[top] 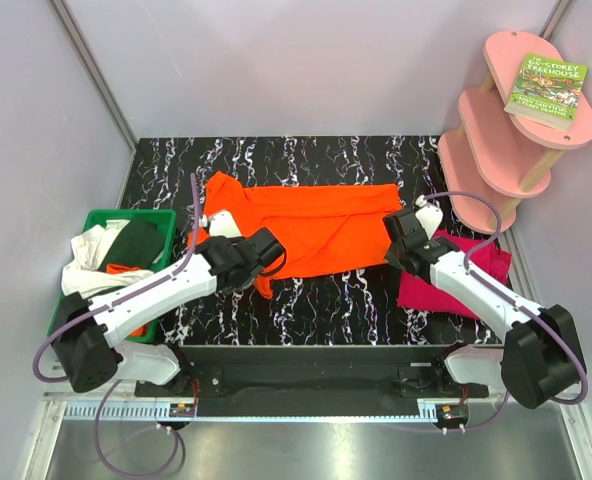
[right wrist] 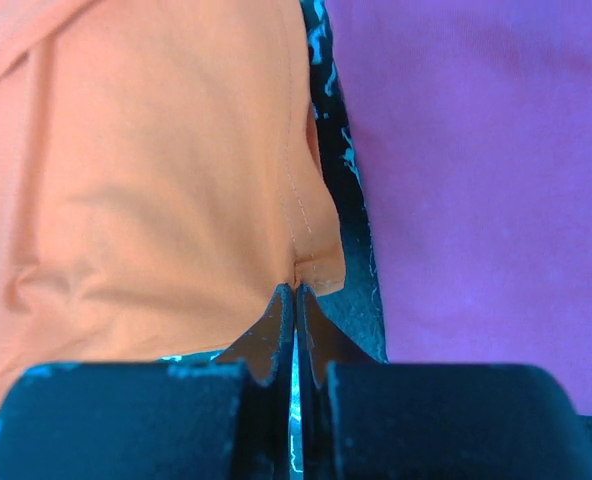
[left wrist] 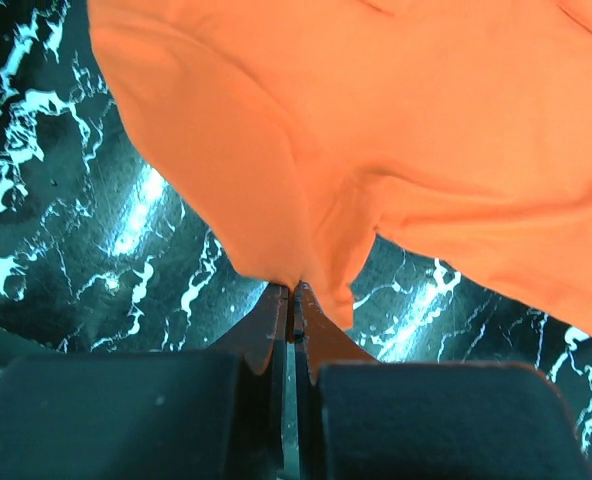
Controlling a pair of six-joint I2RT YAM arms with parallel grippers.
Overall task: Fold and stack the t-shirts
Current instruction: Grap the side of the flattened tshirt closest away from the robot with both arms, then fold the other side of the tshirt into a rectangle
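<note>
Where the left gripper is seen from its own wrist camera, the jaws are pressed together with no gap, and a fold of the orange t-shirt is pinched between the tips at the shirt's near left edge. The right gripper is likewise clenched, and the hemmed near right corner of the same shirt is caught between its tips.

The orange shirt is spread across the middle of the black marbled table, reaching from one gripper to the other, with a sleeve sticking out at the far left. A magenta t-shirt is laid flat at the table's right side, just beside the orange one, with a narrow strip of table showing between them.

A green bin is set at the left edge. In it are heaped a white shirt, a dark green shirt and a bit of orange cloth; the white one is spilled over the left rim.

A pink shelf is placed at the far right corner, with a book laid on its top tier.
</note>
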